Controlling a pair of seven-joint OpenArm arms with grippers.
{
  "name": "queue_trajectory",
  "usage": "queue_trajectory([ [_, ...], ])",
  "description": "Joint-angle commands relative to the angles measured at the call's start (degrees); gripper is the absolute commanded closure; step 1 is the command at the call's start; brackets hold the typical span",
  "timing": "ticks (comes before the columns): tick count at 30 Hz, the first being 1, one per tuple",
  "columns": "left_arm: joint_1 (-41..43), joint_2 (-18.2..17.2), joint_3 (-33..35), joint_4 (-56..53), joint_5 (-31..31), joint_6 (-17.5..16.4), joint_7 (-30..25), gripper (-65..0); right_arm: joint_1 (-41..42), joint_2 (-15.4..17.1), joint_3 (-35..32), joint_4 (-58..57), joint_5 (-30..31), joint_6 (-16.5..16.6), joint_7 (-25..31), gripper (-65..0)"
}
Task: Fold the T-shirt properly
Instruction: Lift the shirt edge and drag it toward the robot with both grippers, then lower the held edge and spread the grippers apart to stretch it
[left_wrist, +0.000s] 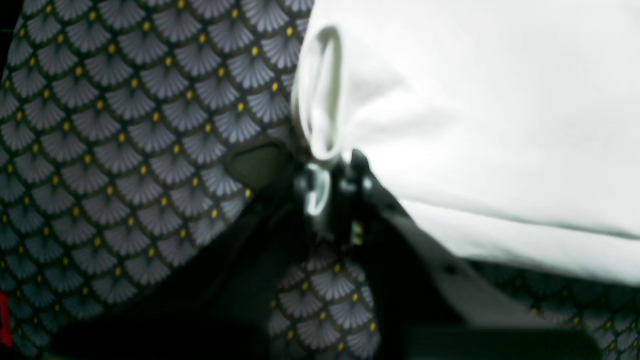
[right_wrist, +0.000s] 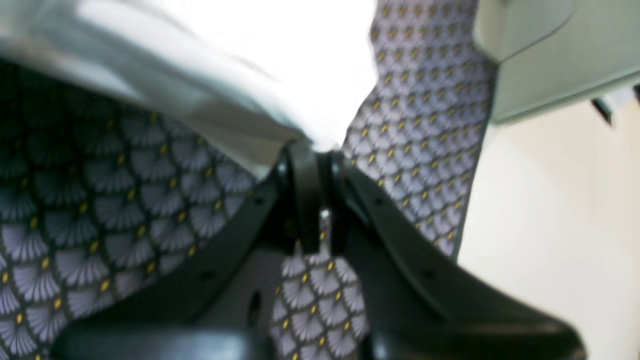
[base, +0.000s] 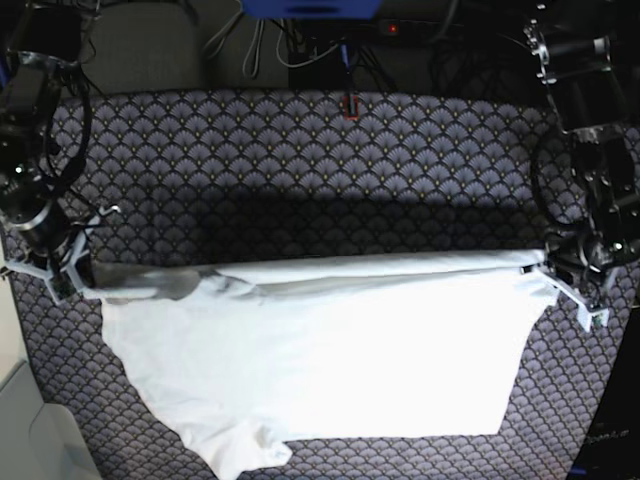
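The white T-shirt (base: 320, 350) lies spread across the near half of the table, on the purple-grey scallop-patterned cloth (base: 300, 150) that covers it. Its upper edge is pulled into a taut, nearly straight line running from the table's left edge to its right edge, doubled over into a thin rolled fold. Below that line the shirt hangs down flat toward the near edge, with a crumpled sleeve (base: 240, 450) at the near-left corner of the garment.

The right gripper (base: 78, 272) sits at the left edge of the table in the base view, its fingers closed on the end of the taut shirt edge. In the right wrist view the fingers (right_wrist: 305, 165) meet with white cloth (right_wrist: 240, 60) bunched just above their tips, the fabric rising away to the upper left.

The left gripper (base: 560, 272) sits at the table's right edge, clamped on the opposite end of the same edge. In the left wrist view the fingertips (left_wrist: 357, 162) pinch a looped fold of shirt (left_wrist: 475, 125), which seems to be a hem or corner, though the blur makes that hard to judge. The cloth fans out to the right of the fingers, over the patterned cover (left_wrist: 125, 150).
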Motion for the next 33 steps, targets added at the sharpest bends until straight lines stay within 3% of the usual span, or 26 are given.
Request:
queue_trajectory([
  [1, -1.4, -1.3, -0.3, 0.8, 1.3, 0.5, -0.5, -0.4, 0.5, 1.1, 0.5, 0.9, -0.2, -0.7, 0.5, 0.0],
  [14, 1.2, -0.9, -0.3, 0.8, 1.5, 0.5, -0.7, -0.4, -2.7, 0.6, 0.7, 0.9, -0.2, -0.7, 0.5, 0.0],
  [25, 6.4, 1.2, 0.8, 0.7, 1.4, 0.5, -6.4, -0.9, -6.9, -4.1, 0.5, 0.9, -0.2, -0.7, 1.2, 0.0],
  [27, 7.1, 1.0, 2.9, 0.7, 1.4, 0.5, -6.6, -5.4, -6.9, -4.4, 0.5, 0.9, -0.2, -0.7, 1.2, 0.0],
  [33, 7.9, 1.2, 4.8, 0.7, 1.4, 0.5, -6.7, -32.0, -6.9, -4.5, 0.5, 0.9, -0.2, -0.7, 1.1, 0.0],
])
